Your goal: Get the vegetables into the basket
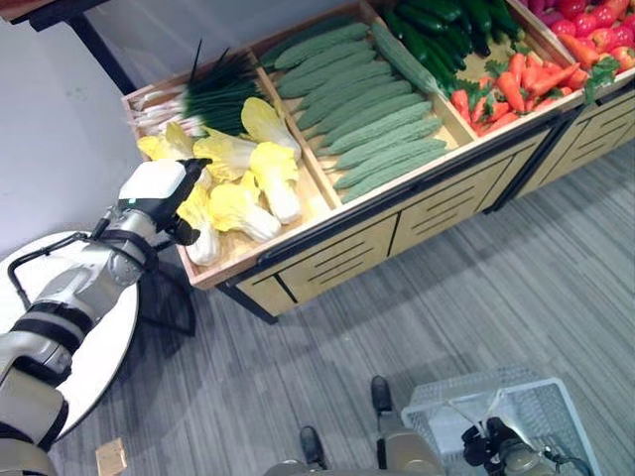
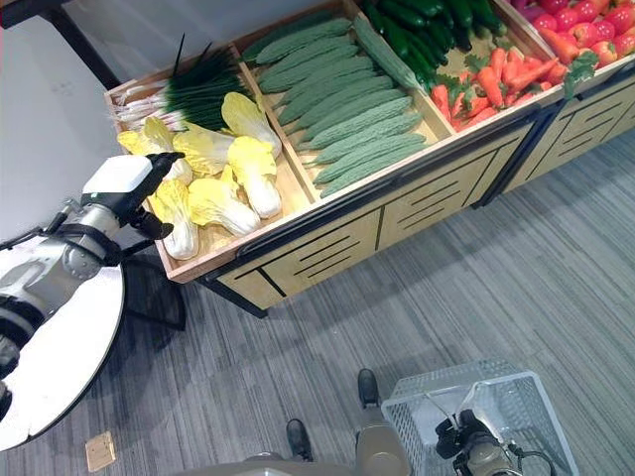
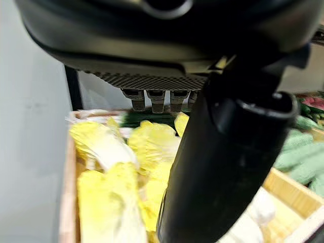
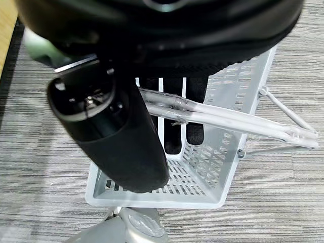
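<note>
**Inventory: hands, basket and produce stand**

Left hand (image 1: 164,193): extended over the front-left corner of the wooden stand (image 1: 327,243), above the yellow cabbages (image 1: 238,183). Its fingers (image 3: 157,99) are seen straight in the left wrist view, with the thumb (image 3: 223,167) standing apart; nothing is held, and contact with a cabbage cannot be confirmed.

Right hand (image 4: 172,116): placed low at the robot's right side, at the basket (image 2: 516,397). In the right wrist view the fingers are seen passed under the basket's paired wire handles (image 4: 223,119) and the thumb (image 4: 114,144) over them; the handles are gripped.

Basket: white plastic mesh, carried above the grey striped floor (image 1: 476,307). No vegetable is seen inside it.

Yellow cabbages: heaped in the leftmost compartment of the stand, just beside a bundle of green onions (image 1: 203,94) at the back of the same compartment.

Bitter gourds (image 1: 372,124): pale green, stacked in rows in the next compartment.

Cucumbers (image 1: 446,25): dark green, laid at the back of the third compartment, with carrots (image 1: 516,84) in front of them.

Red produce (image 1: 590,25): located at the far right end; kind cannot be told.

Round white table (image 1: 94,347): positioned beside the stand, under the left arm.
</note>
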Robot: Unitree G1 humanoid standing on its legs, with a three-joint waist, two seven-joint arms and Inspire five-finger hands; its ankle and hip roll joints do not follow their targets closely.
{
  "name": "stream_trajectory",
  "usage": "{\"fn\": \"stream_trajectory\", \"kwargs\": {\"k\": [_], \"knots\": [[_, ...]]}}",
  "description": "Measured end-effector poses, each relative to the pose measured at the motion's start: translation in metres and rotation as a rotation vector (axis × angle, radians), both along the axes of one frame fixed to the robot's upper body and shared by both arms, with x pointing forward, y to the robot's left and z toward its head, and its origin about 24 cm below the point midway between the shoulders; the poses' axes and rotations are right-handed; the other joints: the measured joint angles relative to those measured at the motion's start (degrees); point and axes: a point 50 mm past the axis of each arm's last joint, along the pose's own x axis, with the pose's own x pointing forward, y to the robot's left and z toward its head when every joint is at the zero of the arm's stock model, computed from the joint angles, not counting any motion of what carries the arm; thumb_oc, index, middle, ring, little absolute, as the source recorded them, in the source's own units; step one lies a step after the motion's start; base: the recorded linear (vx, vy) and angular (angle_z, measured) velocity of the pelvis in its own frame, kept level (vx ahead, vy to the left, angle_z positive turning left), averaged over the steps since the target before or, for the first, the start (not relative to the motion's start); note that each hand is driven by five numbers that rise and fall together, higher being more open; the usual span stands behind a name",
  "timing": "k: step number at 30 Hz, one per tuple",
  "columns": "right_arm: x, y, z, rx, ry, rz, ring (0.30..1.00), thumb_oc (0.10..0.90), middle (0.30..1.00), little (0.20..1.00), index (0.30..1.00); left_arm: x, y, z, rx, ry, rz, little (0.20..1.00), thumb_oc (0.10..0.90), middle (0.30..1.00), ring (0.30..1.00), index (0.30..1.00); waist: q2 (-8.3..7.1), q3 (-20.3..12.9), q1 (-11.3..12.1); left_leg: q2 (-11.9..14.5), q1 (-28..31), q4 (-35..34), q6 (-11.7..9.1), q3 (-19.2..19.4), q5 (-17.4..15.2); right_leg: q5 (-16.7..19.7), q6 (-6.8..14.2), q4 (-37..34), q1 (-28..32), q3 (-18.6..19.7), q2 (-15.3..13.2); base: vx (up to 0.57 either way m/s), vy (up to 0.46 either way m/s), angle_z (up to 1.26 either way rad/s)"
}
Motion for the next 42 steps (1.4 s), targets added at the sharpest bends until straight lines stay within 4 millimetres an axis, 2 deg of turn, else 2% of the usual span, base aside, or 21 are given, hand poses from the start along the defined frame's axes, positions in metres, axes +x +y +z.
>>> {"fn": "stream_trajectory", "kwargs": {"k": [2,3,8,12,20,21,22,32,35,38,42], "knots": [[0.006,0.0,0.002,-0.009,-0.023,0.002,0.3,0.4,0.3,0.3,0.3,0.008,-0.002,-0.004,-0.007,0.008,0.023,1.0,0.9,1.0,1.0,1.0,0.37,0.9,-1.0,-0.01,-0.87,0.0,-0.01,0.46,0.0,-0.03,0.04,-0.02,-1.04,0.43,0.11,0.04,-0.065,-0.2],[0.019,0.001,0.006,-0.013,-0.055,0.015,0.3,0.4,0.3,0.3,0.3,0.01,0.006,-0.007,0.001,0.026,0.07,1.0,0.9,1.0,1.0,1.0,0.31,2.32,-1.53,-0.08,-2.15,-0.01,-0.1,1.64,0.08,0.74,-0.17,0.02,-2.89,1.67,0.38,0.03,-0.053,-0.3],[0.03,0.002,0.009,-0.015,-0.085,0.022,0.3,0.4,0.3,0.3,0.3,0.014,0.011,-0.006,-0.002,0.024,0.122,1.0,0.9,1.0,1.0,1.0,0.15,5.03,-2.29,0.21,-2.77,0.0,-0.11,2.47,0.08,0.99,-0.29,0.03,-3.85,2.31,0.92,0.03,-0.05,-0.12],[0.035,0.005,0.01,-0.017,-0.103,0.04,0.3,0.4,0.3,0.3,0.3,0.014,0.022,-0.02,0.006,0.075,0.208,1.0,0.9,1.0,1.0,1.0,-0.02,5.24,-2.59,0.32,-3.86,0.0,-0.13,3.34,0.06,1.15,-0.43,0.04,-5.3,3.11,1.25,0.02,-0.024,-0.1],[0.041,0.013,0.01,0.006,-0.134,0.044,0.3,0.4,0.3,0.3,0.3,0.017,0.025,-0.016,0.007,0.05,0.247,1.0,0.9,1.0,1.0,1.0,-1.81,6.73,-2.67,0.48,-4.66,0.0,-0.14,3.77,0.06,1.3,-0.56,0.03,-6.39,3.66,1.62,0.02,-0.039,-0.04],[0.041,0.014,0.009,0.008,-0.134,0.041,0.3,0.4,0.3,0.3,0.3,0.017,0.025,-0.016,0.007,0.045,0.245,0.605,0.618,0.605,0.605,0.605,-1.89,6.77,-2.65,0.5,-4.68,0.0,-0.14,3.76,0.06,1.3,-0.56,0.03,-6.41,3.66,1.65,0.02,-0.043,0.0],[0.041,0.015,0.009,0.012,-0.135,0.038,0.3,0.4,0.3,0.3,0.3,0.017,0.023,-0.015,0.005,0.039,0.241,0.3,0.4,0.3,0.3,0.3,-1.97,6.82,-2.61,0.54,-4.7,0.0,-0.14,3.77,0.06,1.3,-0.56,0.03,-6.44,3.66,1.67,0.01,-0.032,0.0],[0.043,0.019,0.008,0.007,-0.138,0.067,0.3,0.4,0.3,0.3,0.3,0.019,0.021,-0.004,-0.021,-0.018,0.24,0.3,0.4,0.3,0.3,0.3,-2.68,7.01,-2.45,0.57,-4.78,0.0,-0.15,3.71,0.05,1.5,-0.4,0.05,-6.44,3.55,1.67,0.0,0.002,0.0],[0.043,0.021,0.008,0.012,-0.138,0.068,0.3,0.4,0.3,0.3,0.3,0.02,0.021,0.0,-0.031,-0.034,0.245,0.3,0.4,0.3,0.3,0.3,-3.3,6.99,-1.96,0.54,-4.46,0.0,-0.15,3.71,0.05,1.53,-0.4,0.07,-6.09,3.51,1.66,-0.03,0.034,0.0],[0.043,0.025,0.006,0.021,-0.134,0.072,0.3,0.4,0.3,0.3,0.3,0.019,0.021,-0.001,-0.031,-0.036,0.242,0.3,0.4,0.3,0.3,0.3,-4.14,7.03,-1.93,0.47,-2.79,-0.01,-0.17,3.61,0.03,1.53,-0.4,0.07,-4.3,3.22,1.66,-0.02,0.032,0.02],[0.04,0.025,0.004,0.017,-0.124,0.072,0.3,0.4,0.3,0.3,0.3,0.018,0.012,0.001,0.016,-0.05,0.195,0.3,0.4,0.3,0.3,0.3,-4.51,6.9,-1.36,0.26,-0.97,-0.21,-0.2,2.96,-0.02,1.5,-0.37,0.07,-2.14,2.5,0.99,-0.04,0.053,0.09]]}}
